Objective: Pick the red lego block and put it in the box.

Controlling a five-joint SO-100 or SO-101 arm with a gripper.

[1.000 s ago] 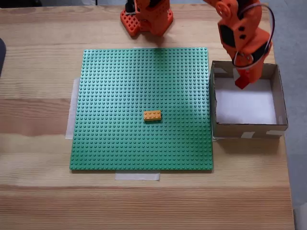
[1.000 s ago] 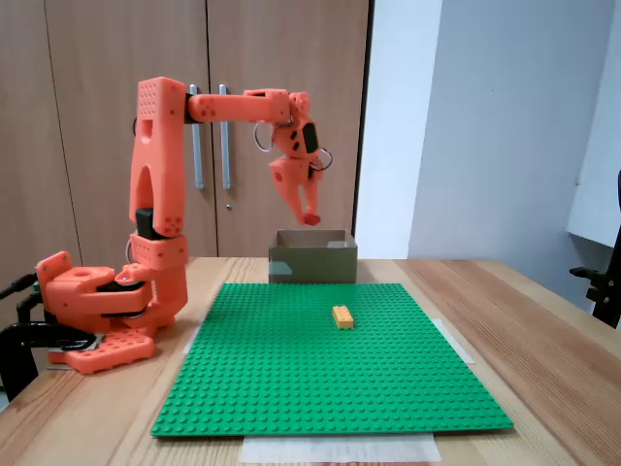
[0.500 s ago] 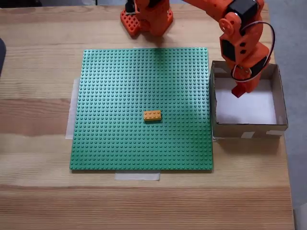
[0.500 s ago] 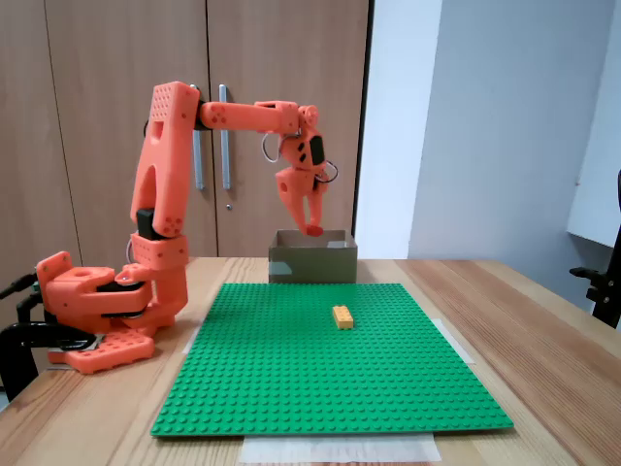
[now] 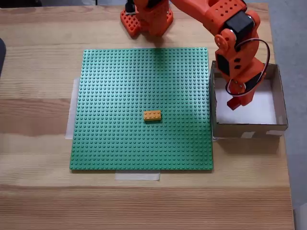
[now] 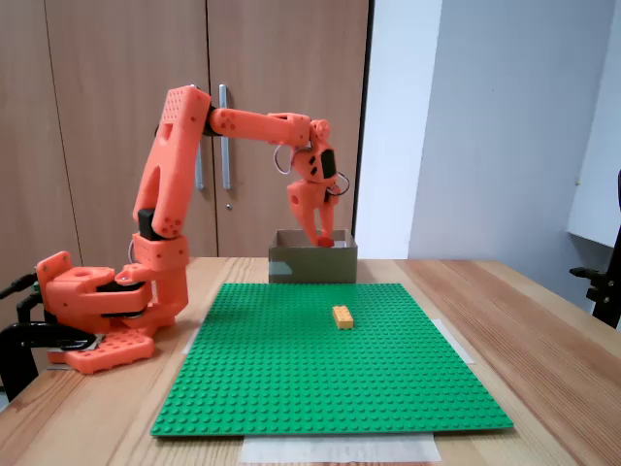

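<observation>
One orange printed-plastic arm reaches over the box (image 5: pixel 280 96), a shallow square of brown cardboard with white floor and pale tape patches. The gripper (image 5: pixel 234 102) (image 6: pixel 324 239) points down inside the rim, fingers pinched on the red lego block (image 5: pixel 234 103) (image 6: pixel 325 240), held above the floor. The yellow-orange brick (image 5: pixel 152 115) (image 6: pixel 343 316), glossy and studded, sits on the green studded baseplate (image 5: pixel 120 86). Wood-grain table (image 5: pixel 38 191) beneath.

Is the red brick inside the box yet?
Not yet: the red lego block is pinched in the gripper, at the box's rim.
</observation>
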